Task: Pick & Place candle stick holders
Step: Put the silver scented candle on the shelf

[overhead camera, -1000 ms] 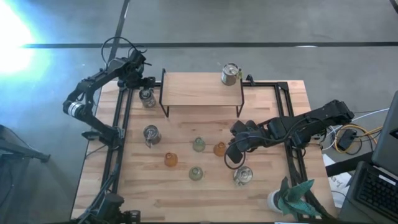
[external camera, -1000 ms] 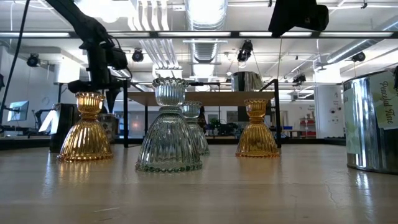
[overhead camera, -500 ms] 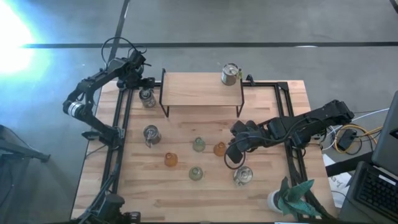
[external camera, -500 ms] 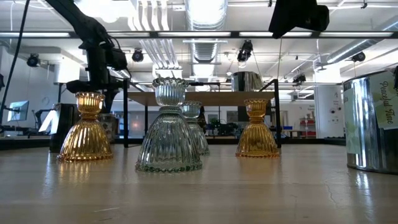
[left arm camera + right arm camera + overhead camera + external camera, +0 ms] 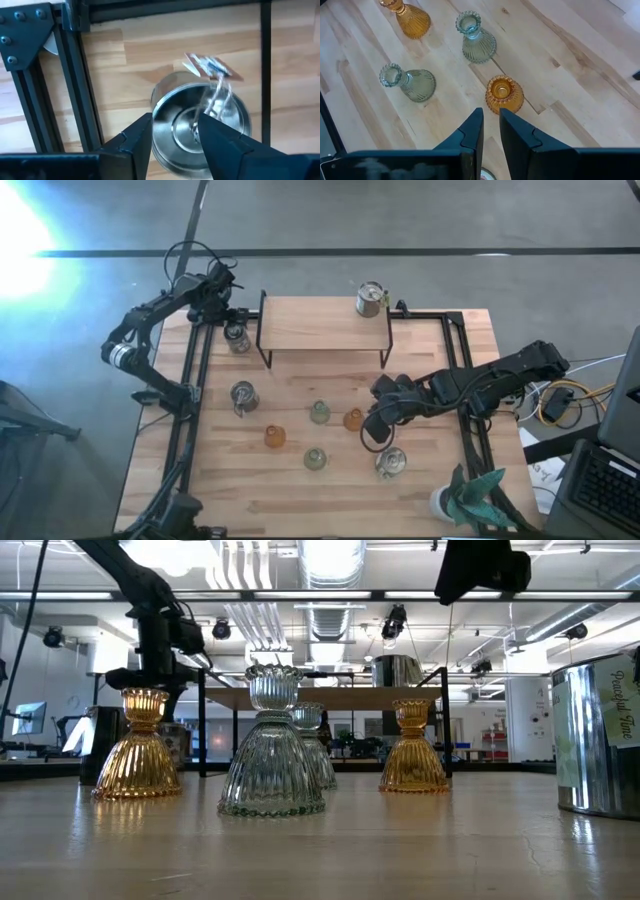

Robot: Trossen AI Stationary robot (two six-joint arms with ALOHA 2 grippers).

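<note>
— What carries it all?
— A wood table [image 5: 420,490], with a small shelf [image 5: 325,325] standing at its back.
— On the shelf?
— One silvery can [image 5: 370,298].
— On the table?
— Three cans [image 5: 243,395], two amber holders [image 5: 275,437], two green ones [image 5: 319,412], and a white pot [image 5: 447,502] at the front right corner.

Pale planked wood desk [image 5: 330,480], matt, grain and seams visible. Black matt metal frame rails [image 5: 75,85]. Silvery can-like holder [image 5: 200,122] under left gripper [image 5: 172,132]: shiny brushed metal, glossy inside, paper tag [image 5: 212,66]. Ribbed glossy glass holders ahead of right gripper [image 5: 490,125]: amber [image 5: 504,93], clear pale green [image 5: 476,37]. Gripper fingers [image 5: 470,132] dark matt plastic.
</note>
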